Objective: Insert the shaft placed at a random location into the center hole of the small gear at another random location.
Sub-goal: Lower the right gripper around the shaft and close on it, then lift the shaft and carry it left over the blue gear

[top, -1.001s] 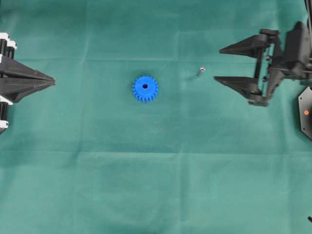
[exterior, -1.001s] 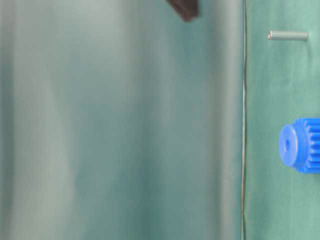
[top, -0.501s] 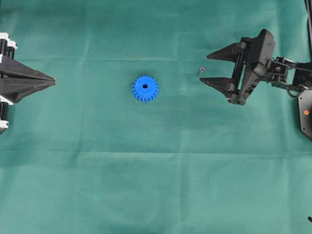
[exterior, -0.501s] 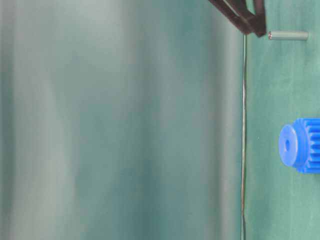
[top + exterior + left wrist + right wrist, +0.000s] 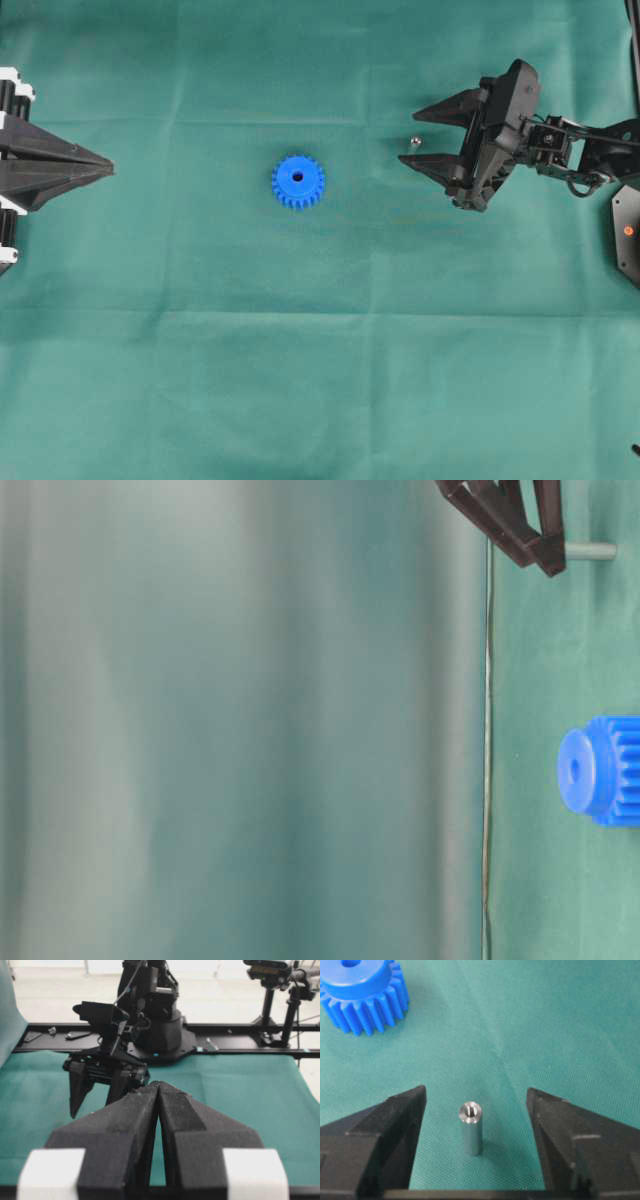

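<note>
The right gripper is spread wide, its jaws standing on either side of the shaft without touching it. In the right wrist view the shaft stands upright on the green cloth, roughly midway between the two fingers. In the overhead view the shaft sits just ahead of the right gripper, well apart from the small gear, which lies flat on the cloth with its center hole facing up and empty.

The left gripper is pressed together and holds nothing; it is held high above the table at the left edge, far from both parts.

Task status, judged from these views: nothing is completed. The approach to the shaft appears nearly finished. Remaining steps: close on the shaft, lift it, carry it over the gear, align it with the center hole, and insert.
</note>
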You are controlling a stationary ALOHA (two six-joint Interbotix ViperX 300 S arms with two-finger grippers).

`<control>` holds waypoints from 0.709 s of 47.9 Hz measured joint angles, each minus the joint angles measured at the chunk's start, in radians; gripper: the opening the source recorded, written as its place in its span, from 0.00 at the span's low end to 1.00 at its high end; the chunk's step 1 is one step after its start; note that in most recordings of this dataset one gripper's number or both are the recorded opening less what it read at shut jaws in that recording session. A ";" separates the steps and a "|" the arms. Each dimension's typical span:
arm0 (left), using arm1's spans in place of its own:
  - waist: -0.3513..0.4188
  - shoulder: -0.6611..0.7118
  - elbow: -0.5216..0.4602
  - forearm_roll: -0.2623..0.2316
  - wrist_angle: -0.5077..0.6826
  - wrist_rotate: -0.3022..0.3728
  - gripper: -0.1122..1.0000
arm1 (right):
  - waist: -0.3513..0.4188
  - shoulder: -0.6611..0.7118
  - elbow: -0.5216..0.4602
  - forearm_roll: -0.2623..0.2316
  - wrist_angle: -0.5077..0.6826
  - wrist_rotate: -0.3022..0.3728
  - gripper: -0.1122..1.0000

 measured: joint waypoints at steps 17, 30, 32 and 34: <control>0.000 0.000 0.000 0.000 0.000 0.003 0.10 | 0.000 -0.002 -0.002 0.000 0.018 0.000 0.22; -0.002 0.002 -0.002 0.002 0.000 0.003 0.10 | 0.000 -0.009 -0.011 0.000 0.040 0.000 0.22; 0.000 0.002 0.000 0.000 0.000 0.003 0.10 | 0.000 -0.025 -0.012 0.000 0.054 0.002 0.22; 0.000 0.000 -0.002 0.000 0.000 0.003 0.10 | 0.000 -0.046 -0.015 0.000 0.077 0.000 0.22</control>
